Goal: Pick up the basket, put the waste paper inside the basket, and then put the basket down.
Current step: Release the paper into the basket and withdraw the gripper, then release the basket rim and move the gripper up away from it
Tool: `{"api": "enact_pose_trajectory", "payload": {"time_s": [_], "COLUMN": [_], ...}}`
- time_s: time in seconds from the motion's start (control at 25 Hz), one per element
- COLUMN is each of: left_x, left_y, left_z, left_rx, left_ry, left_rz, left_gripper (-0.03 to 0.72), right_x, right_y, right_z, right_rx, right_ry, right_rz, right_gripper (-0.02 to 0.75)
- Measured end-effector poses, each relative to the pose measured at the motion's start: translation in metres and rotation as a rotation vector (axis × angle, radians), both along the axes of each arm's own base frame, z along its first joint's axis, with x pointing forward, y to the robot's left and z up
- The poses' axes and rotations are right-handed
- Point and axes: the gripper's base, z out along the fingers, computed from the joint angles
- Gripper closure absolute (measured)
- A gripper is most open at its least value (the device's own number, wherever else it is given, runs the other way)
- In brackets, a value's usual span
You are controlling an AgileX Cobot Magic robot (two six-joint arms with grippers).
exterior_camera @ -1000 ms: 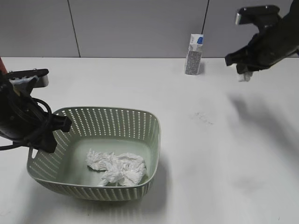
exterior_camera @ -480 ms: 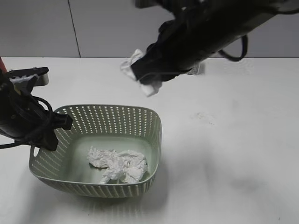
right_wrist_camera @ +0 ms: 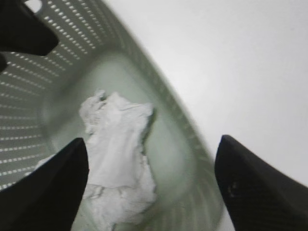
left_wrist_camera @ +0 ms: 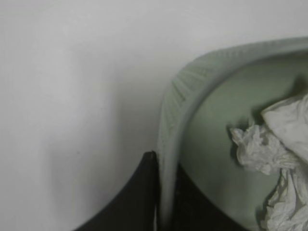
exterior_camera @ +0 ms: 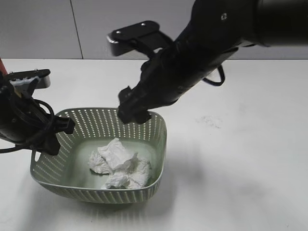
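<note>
Left gripper point(left_wrist_camera: 161, 202) was pinching the basket point(exterior_camera: 159, 144) rim, right gripper point(right_wrist_camera: 149, 178) spread wide over the waste paper point(exterior_camera: 118, 163).

A pale sage-green rectangular plastic basket point(exterior_camera: 103, 156) with rounded corners and slotted perforated walls is seen upright, its left rim raised slightly off the tabletop point(exterior_camera: 231, 159). Crumpled white waste paper wads point(exterior_camera: 118, 163) are piled on its floor, right of centre, one lying uppermost.

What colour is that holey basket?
Pale sage green basket, dotted with small slots; the exterior view shows it best.
</note>
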Motion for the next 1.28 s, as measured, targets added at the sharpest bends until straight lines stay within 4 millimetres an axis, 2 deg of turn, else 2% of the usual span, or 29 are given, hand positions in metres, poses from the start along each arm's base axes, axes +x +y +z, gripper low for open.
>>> {"api": "enact_pose_trajectory", "payload": {"time_s": [0.16,0.24,0.36,0.48,0.56,0.64,0.72,0.92,1.0,1.12,1.28], "left_x": [0.000,0.001,0.010,0.029,0.044,0.061,0.079,0.115,0.124,0.128,0.130], "left_y": [0.000,-0.001,-0.004,-0.013,-0.020,-0.027,-0.035,-0.050,-0.054,-0.056,-0.057], "left_z": [0.000,0.002,0.012,0.026,0.031,0.030,0.029,0.007,0.000,-0.009,-0.007], "left_rx": [0.000,-0.002,-0.018,-0.040,-0.042,-0.033,-0.031,-0.025,-0.022,-0.020,-0.029], "left_ry": [0.000,-0.003,-0.037,-0.080,-0.081,-0.072,-0.080,-0.064,-0.053,-0.035,-0.040], "left_rz": [0.000,-0.002,-0.002,-0.007,-0.017,-0.031,-0.038,-0.041,-0.044,-0.042,-0.037], "left_gripper": [0.685,0.685,0.685,0.685,0.685,0.685,0.685,0.682,0.665,0.591,0.372], "right_x": [0.029,0.047,0.070,0.074,0.068,0.054,0.034,-0.029,-0.054,-0.091,-0.138], "right_y": [-0.042,-0.076,-0.138,-0.191,-0.216,-0.237,-0.246,-0.252,-0.254,-0.257,-0.260], "right_z": [0.019,0.024,0.026,0.033,0.041,0.051,0.060,0.073,0.066,0.054,0.047], "right_rx": [-0.024,-0.041,-0.091,-0.126,-0.123,-0.114,-0.107,-0.075,-0.074,-0.070,-0.047], "right_ry": [-0.065,-0.055,0.003,0.034,0.028,0.007,-0.016,-0.078,-0.080,-0.090,-0.127], "right_rz": [-0.127,-0.223,-0.377,-0.487,-0.551,-0.606,-0.628,-0.636,-0.636,-0.635,-0.635], "right_gripper": [0.089,0.094,0.115,0.148,0.155,0.158,0.158,0.158,0.158,0.158,0.158]}}
